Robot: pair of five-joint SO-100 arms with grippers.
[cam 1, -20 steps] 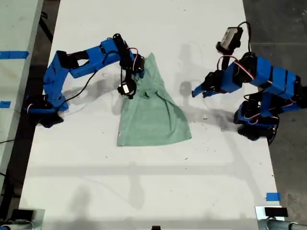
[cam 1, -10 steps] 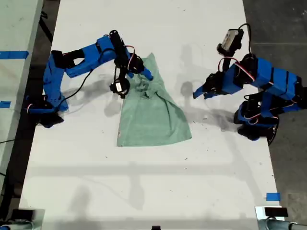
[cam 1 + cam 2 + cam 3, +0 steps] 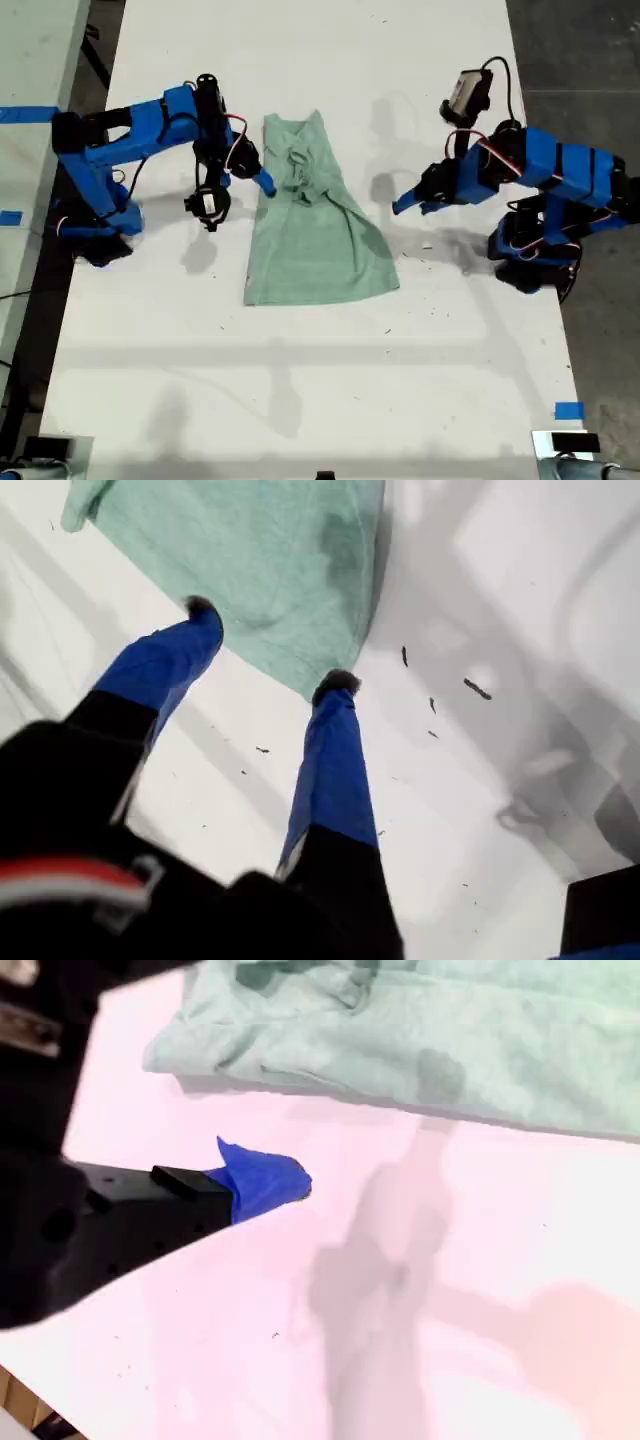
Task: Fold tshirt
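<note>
**Item: tshirt (image 3: 315, 250).** Pale mint, lying on the white table (image 3: 300, 400) between the two arms. It is partly folded, narrow and bunched at the far end and spread wider at the near end.

**Item: my first gripper (image 3: 270, 645).** It is on the exterior view's right. The jaws are spread wide with nothing between them, tips near the cloth's edge.

**Item: my second gripper (image 3: 265, 185).** It is on the exterior view's left, beside the bunched end. Only one finger (image 3: 265, 1180) shows in its wrist view, so I cannot tell how the jaws stand. No cloth seems to be in them.

**Hazards:**
- A pinch at the edge may take only the top layer and peel the fold open.
- A low approach could push the cloth along the table rather than lift it.
- The bunched end would likely set a crooked crease if folded over as it lies.
</note>
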